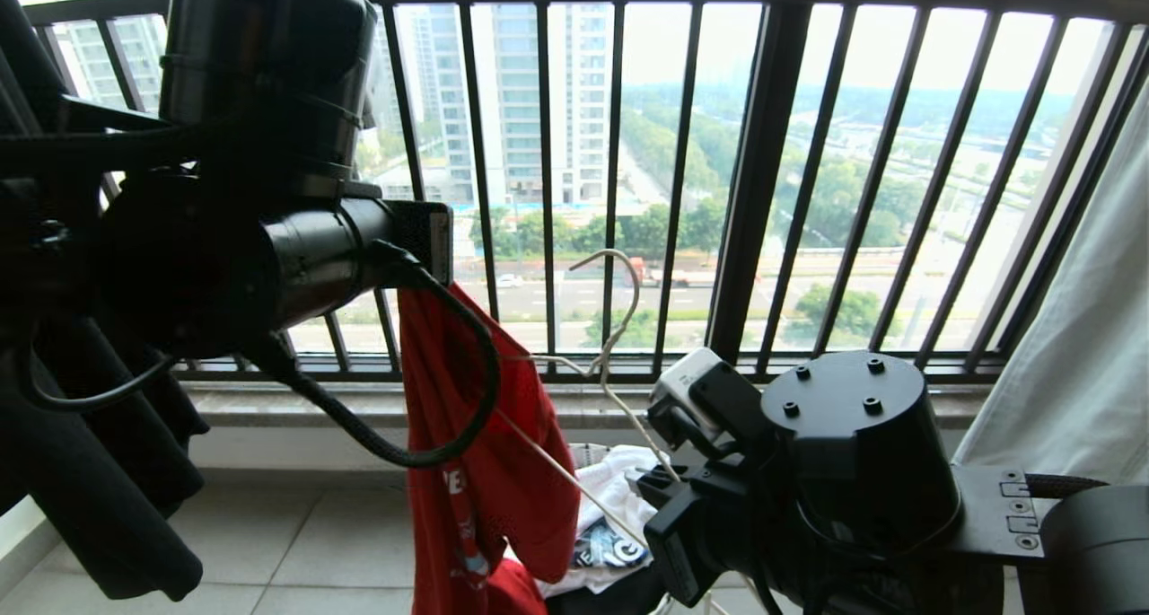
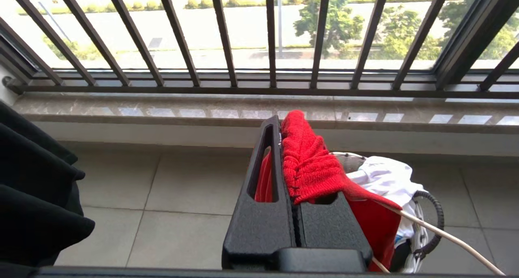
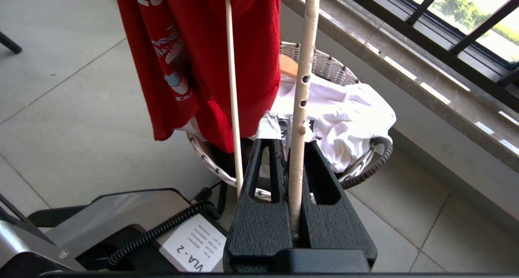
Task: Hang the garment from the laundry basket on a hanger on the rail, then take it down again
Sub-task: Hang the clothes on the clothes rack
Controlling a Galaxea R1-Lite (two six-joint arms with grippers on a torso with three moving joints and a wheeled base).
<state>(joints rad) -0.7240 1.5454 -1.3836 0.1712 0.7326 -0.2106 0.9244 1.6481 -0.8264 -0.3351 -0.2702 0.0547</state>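
2 grippers clamped: left gripper [image 2: 290,164] garment [image 1: 467,471], right gripper [image 3: 292,148] hanger [image 3: 302,87].

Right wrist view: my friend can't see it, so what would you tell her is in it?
The right gripper is shut on a cream hanger. A red T-shirt hangs beside it, over a round basket holding a white shirt, on a tiled floor by a barred window.

Backlit by strong daylight through the black window railing [image 1: 682,148], sky washed to near white, towers hazy. Silhouetted against it, the left arm [image 1: 251,193] and dark cloth at the head view's left edge, detail lost in shadow. Soft, shadowless light on the floor tiles [image 2: 182,188]; bright patches of glare along the polished sill [image 2: 162,111]. Railing bars splayed by wide-angle distortion.
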